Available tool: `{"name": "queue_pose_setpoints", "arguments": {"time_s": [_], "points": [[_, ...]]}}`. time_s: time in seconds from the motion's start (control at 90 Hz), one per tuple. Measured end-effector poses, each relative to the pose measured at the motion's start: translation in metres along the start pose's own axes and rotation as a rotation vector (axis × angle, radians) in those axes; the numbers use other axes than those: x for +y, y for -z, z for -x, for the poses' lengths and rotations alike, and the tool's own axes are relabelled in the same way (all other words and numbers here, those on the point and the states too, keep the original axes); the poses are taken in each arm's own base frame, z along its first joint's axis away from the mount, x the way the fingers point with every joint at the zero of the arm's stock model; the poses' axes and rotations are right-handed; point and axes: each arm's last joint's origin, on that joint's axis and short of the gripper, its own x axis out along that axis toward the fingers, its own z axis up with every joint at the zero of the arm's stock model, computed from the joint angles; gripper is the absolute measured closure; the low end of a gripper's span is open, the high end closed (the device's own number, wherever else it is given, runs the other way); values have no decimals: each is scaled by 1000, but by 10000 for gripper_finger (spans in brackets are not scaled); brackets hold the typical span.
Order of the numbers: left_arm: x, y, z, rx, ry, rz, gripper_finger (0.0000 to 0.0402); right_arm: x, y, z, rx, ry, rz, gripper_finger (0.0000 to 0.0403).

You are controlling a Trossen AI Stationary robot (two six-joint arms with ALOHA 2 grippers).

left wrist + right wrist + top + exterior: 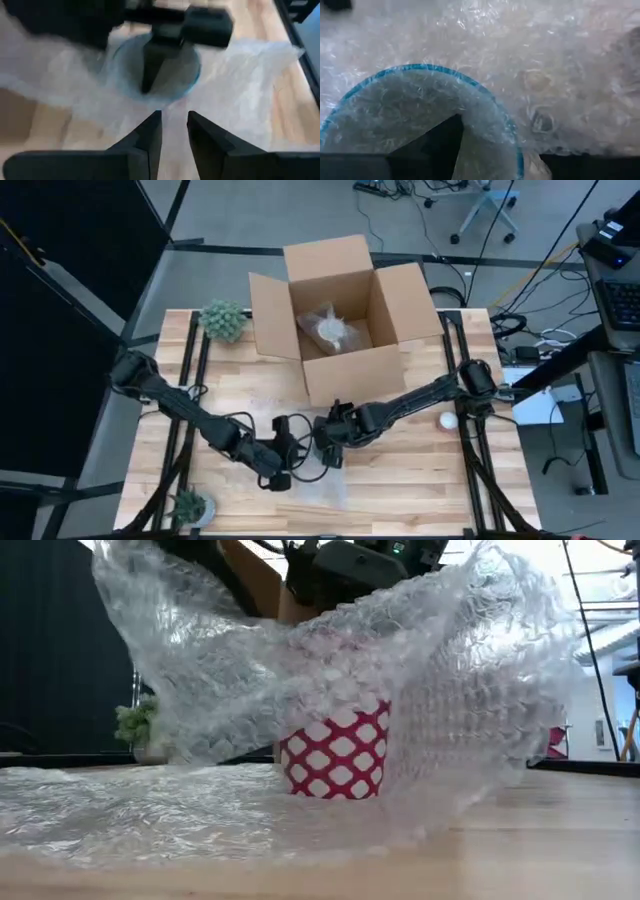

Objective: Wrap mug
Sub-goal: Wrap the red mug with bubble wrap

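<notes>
wrapping: bubble wrap point(300, 670) draped over a red-and-white lattice mug point(335, 758), standing upright on the wooden table point(560, 840) near its front edge
right gripper point(327, 442): over the mug, one finger down inside the blue rim point(485, 95) through the wrap; whether its fingers are apart, i cannot tell
left gripper point(174, 127): just beside the mug, fingers slightly apart, nothing between them
cardboard box point(340, 310): open, at the back edge

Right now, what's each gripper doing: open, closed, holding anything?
Left gripper: open, holding nothing.
Right gripper: at the mug, pushing bubble wrap inside; grip cannot be told.
</notes>
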Motion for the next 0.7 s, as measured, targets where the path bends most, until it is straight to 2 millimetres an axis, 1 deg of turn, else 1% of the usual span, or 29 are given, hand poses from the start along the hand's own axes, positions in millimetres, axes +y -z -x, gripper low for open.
{"name": "queue_pose_setpoints", "arguments": {"time_s": [0.144, 0.233, 0.289, 0.356, 0.411, 0.467, 0.578, 0.7], "points": [[0, 7, 24, 62, -15, 66, 320, 0, 0, 0, 0, 1, 15, 184], [-2, 16, 29, 88, -47, 57, 320, -1, 0, 0, -1, 3, 20, 184], [-3, 23, 24, 90, -57, 52, 320, -1, 0, 0, -2, 2, 22, 184], [-3, 32, 12, 71, -61, 55, 320, -1, -1, 0, -5, 2, 23, 184], [-4, 34, 3, 24, -65, 51, 320, -1, -1, 0, -9, 0, 23, 184], [-5, 27, -3, -52, -49, 54, 320, -1, -1, 0, -12, -1, 23, 184], [-5, 8, -8, -192, 5, 53, 320, 0, -2, 0, -16, -3, 22, 184], [4, -2, -19, -235, 43, 59, 320, 0, -2, -1, -18, -2, 22, 184]]}}
